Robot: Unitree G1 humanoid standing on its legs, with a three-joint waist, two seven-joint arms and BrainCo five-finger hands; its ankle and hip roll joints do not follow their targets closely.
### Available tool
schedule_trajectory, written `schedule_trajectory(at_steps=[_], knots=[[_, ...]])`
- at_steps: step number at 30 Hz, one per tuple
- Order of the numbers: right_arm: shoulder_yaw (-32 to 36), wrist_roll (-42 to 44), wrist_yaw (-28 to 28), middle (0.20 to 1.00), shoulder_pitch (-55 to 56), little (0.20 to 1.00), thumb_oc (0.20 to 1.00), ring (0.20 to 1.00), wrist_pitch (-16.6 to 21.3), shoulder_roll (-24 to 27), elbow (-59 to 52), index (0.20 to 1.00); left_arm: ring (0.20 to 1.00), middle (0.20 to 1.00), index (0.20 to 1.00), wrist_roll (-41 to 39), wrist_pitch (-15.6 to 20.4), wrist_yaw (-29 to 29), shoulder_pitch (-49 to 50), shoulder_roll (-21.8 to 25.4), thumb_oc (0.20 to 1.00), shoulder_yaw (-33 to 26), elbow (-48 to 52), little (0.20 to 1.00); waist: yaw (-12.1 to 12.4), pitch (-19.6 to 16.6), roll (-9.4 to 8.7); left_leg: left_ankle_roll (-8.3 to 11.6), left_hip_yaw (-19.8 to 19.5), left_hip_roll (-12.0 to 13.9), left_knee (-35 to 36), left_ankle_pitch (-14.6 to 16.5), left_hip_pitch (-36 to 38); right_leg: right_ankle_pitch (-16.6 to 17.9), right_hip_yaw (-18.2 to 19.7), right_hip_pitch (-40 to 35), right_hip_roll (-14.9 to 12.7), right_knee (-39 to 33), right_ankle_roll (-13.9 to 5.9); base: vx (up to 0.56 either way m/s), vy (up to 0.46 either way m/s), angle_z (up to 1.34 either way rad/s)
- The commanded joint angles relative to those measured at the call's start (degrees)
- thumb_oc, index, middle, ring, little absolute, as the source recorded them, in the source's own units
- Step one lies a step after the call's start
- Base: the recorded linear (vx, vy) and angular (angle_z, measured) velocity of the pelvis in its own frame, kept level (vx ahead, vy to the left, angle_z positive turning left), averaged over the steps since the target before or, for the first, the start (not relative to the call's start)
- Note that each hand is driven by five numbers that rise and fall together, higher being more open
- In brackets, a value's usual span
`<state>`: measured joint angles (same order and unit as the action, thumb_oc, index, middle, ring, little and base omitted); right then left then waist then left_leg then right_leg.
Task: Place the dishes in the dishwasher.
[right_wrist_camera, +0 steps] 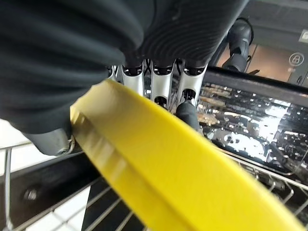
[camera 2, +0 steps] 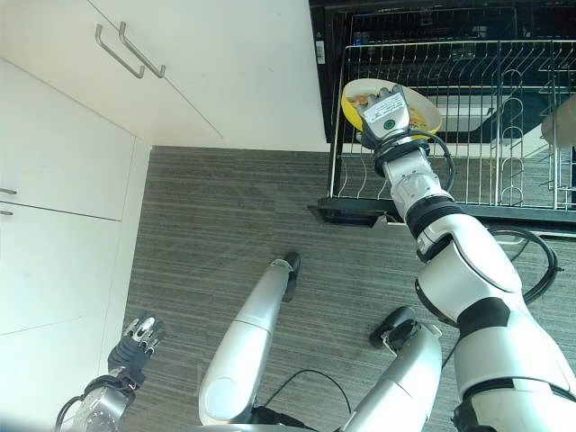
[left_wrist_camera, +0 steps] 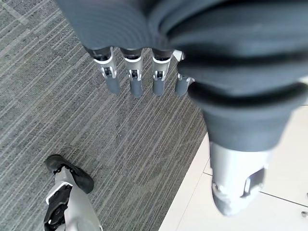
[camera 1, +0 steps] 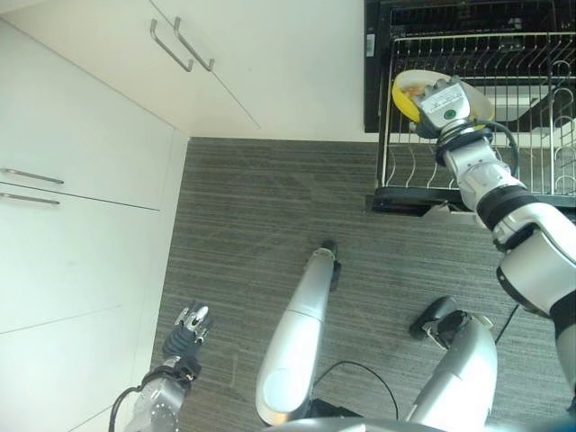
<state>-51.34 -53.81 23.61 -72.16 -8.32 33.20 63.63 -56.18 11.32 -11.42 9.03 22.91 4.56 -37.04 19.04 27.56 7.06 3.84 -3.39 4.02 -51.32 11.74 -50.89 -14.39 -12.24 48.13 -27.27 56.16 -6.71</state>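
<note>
Pinching the yellow bowl [camera 2: 360, 101] by its rim over the dishwasher rack [camera 2: 468, 135], the right hand [camera 2: 387, 115] carries something seemingly rigid, light and slippery, best gripped at the rim.

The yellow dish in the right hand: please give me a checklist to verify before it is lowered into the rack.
1. Right hand grips yellow dish, fingers on one side and thumb on the other: ok.
2. Dishwasher rack pulled out: ok.
3. Dish is over the rack's near left part: ok.
4. Free slot between the tines directly below the dish: cannot tell, the hand hides it.
5. Left hand hangs low by the white cabinets, away from the rack: ok.
</note>
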Motion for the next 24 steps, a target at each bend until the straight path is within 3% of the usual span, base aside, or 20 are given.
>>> schedule_trajectory(at_steps=[1, 5, 6, 7, 8, 9, 14, 21, 24], knots=[[0.1, 3.3, -4.9, 0.2, 0.3, 0.2, 0.2, 0.2, -1.5, 0.9, -0.6, 0.2, 1.0, 1.0, 1.0, -0.4, 1.5, 0.5, 1.4, 4.8, 1.0, -0.4, -1.1, 1.0, 2.5, 1.2, -0.6, 0.99, -2.3, 3.2, 2.0, -1.5, 0.9, 0.5, 4.7, -0.1, 1.3, 1.5, -1.72, 0.0, 0.0, 0.0], [-1.3, 5.3, -16.3, 0.2, 1.5, 0.2, 0.2, 0.2, -3.9, 1.4, 1.0, 0.2, 1.0, 1.0, 1.0, 0.0, -0.2, 1.2, 1.2, 6.1, 1.0, -1.4, 0.5, 1.0, 2.9, 1.9, -0.8, 1.08, -2.5, 3.2, 2.0, -1.5, 1.0, 0.5, 4.4, -0.3, 1.2, 1.4, -1.63, 0.01, -0.044, 0.05], [-1.5, 7.1, -20.9, 0.2, 2.4, 0.2, 0.2, 0.2, -6.8, 1.7, 1.9, 0.2, 1.0, 1.0, 1.0, -0.1, -1.0, 1.7, 1.2, 6.8, 1.0, -1.6, 1.5, 1.0, 3.1, 2.2, -0.86, 1.19, -2.5, 3.2, 2.0, -1.5, 1.0, 0.6, 4.3, -0.4, 1.0, 1.4, -1.63, 0.0, -0.05, 0.06], [-1.3, 8.0, -21.4, 0.46, 2.5, 0.46, 0.46, 0.46, -7.4, 1.7, 2.8, 0.46, 1.0, 1.0, 1.0, 0.0, -1.7, 2.2, 1.0, 7.2, 1.0, -1.8, 2.2, 1.0, 3.1, 2.2, -0.84, 1.19, -2.5, 3.2, 2.1, -1.6, 0.9, 0.7, 4.3, -0.4, 1.1, 1.3, -1.6, 0.0, -0.04, 0.03], [-1.1, 9.3, -21.8, 0.598, 2.4, 0.598, 0.598, 0.598, -7.9, 1.7, 3.1, 0.598, 1.0, 1.0, 1.0, 0.1, -1.8, 2.4, 0.9, 7.3, 1.0, -1.7, 2.5, 1.0, 3.2, 2.2, -0.81, 1.21, -2.6, 3.2, 2.2, -1.6, 0.9, 0.7, 4.2, -0.4, 1.1, 1.3, -1.59, 0.0, 0.0, 0.0], [-0.6, 10.1, -23.1, 1.0, 2.3, 1.0, 1.0, 1.0, -8.2, 1.4, 3.7, 1.0, 1.0, 1.0, 1.0, 0.2, -1.9, 2.7, 0.9, 7.3, 1.0, -1.6, 2.8, 1.0, 3.3, 2.2, -0.76, 1.24, -2.6, 3.2, 2.2, -1.7, 0.8, 0.7, 4.1, -0.3, 1.0, 1.4, -1.58, 0.0, 0.0, 0.0], [0.6, 12.0, -23.4, 1.0, 2.6, 1.0, 1.0, 1.0, -7.8, 1.0, 5.0, 1.0, 1.0, 1.0, 1.0, 0.8, -2.7, 3.8, 0.6, 7.7, 1.0, -1.5, 4.3, 1.0, 3.6, 2.2, -0.85, 1.33, -2.7, 2.9, 2.4, -1.7, 0.8, 0.8, 3.6, -0.6, 0.9, 1.1, -1.63, 0.0, -0.007, 0.0], [3.4, 17.0, -19.6, 1.0, 2.9, 1.0, 1.0, 1.0, -7.0, 2.1, 5.4, 1.0, 1.0, 1.0, 1.0, 1.3, -3.6, 5.1, 0.4, 8.1, 1.0, -1.4, 5.7, 1.0, 3.5, 2.2, -1.23, 1.4, -2.8, 3.1, 2.7, -1.9, 1.1, 1.1, 3.0, -1.2, 1.0, 0.5, -1.7, 0.0, -0.005, 0.0], [6.1, 27.3, -16.0, 1.0, 3.1, 1.0, 1.0, 1.0, -8.2, 2.7, 4.6, 1.0, 1.0, 1.0, 1.0, 1.0, -3.9, 5.7, 0.4, 8.1, 1.0, -1.5, 6.3, 1.0, 3.2, 2.2, -1.44, 1.43, -2.6, 3.4, 3.3, -2.2, 1.5, 1.4, 2.8, -1.8, 1.3, -0.2, -1.57, -0.01, 0.012, 0.0]])
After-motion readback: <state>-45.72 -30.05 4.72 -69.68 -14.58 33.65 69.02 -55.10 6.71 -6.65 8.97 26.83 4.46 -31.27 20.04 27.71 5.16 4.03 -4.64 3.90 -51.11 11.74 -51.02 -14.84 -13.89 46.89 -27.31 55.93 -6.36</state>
